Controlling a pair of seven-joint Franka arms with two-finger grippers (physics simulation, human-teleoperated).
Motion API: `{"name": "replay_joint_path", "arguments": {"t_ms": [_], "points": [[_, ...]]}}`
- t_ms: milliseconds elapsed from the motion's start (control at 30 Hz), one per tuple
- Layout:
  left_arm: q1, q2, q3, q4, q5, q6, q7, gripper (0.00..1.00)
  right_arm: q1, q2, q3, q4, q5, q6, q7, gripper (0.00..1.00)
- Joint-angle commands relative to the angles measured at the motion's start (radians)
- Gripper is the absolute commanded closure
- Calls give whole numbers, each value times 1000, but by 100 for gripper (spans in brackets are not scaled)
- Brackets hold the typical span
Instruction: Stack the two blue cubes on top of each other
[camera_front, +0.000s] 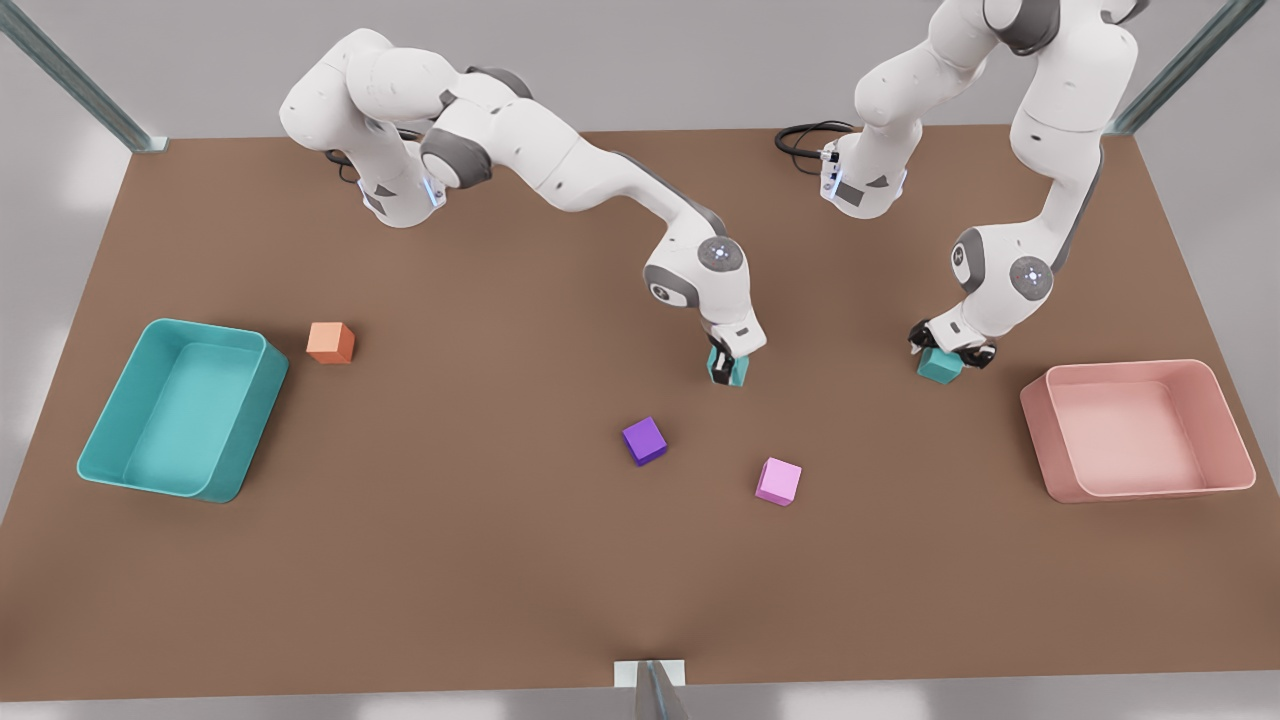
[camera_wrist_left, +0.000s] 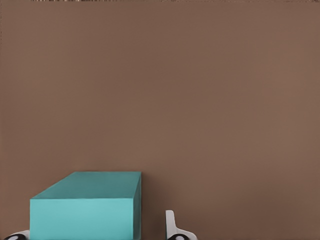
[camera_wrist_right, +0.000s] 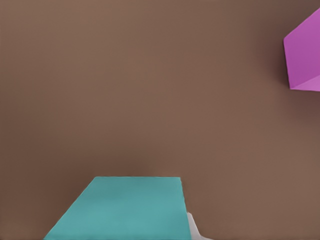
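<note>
Cubes in teal are lying well apart on the table (camera_front: 500, 560). The centre cube (camera_front: 738, 373) is sitting between the open fingers of the right gripper (camera_front: 728, 368), a pink cube (camera_front: 778, 481) lying at its 5 o'clock. The side cube (camera_front: 940, 366), at the table's 3 o'clock, is sitting inside the left gripper (camera_front: 948, 352), which is standing released, one finger (camera_wrist_left: 171, 225) clear of it.
</note>
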Motion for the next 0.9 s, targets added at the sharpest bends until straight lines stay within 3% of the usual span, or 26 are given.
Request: {"name": "replay_joint_path", "arguments": {"t_ms": [0,33,100,133,167,300,367,600,700,767,867], "points": [[0,3,0,2,2,5,-16,1,12,2,0,-1,-59,15,324,68],[0,3,0,2,2,5,-16,2,12,2,6,-2,-97,15,353,68],[0,2,1,2,2,5,-16,19,12,11,3,-2,-99,23,354,64],[0,2,1,2,1,5,-14,23,12,11,4,-2,-99,32,354,52],[0,0,1,2,2,5,-13,23,12,11,3,-2,-99,32,354,30],[0,-65,-5,4,2,-49,-14,23,6,11,3,1,-99,34,350,11],[-9,-130,-11,48,1,-190,-40,24,2,8,3,1,-99,34,347,7],[-2,-96,-9,76,18,-169,-44,25,-30,-121,18,-14,-94,-50,331,1],[0,-67,-5,102,25,-166,-42,25,-69,-260,44,-27,-90,-236,255,0],[-2,-50,-5,108,25,-163,-42,25,-219,-417,116,-88,-76,-448,271,0],[-2,-33,-6,118,25,-156,-42,24,-411,-612,116,-206,51,-687,359,0]]}}
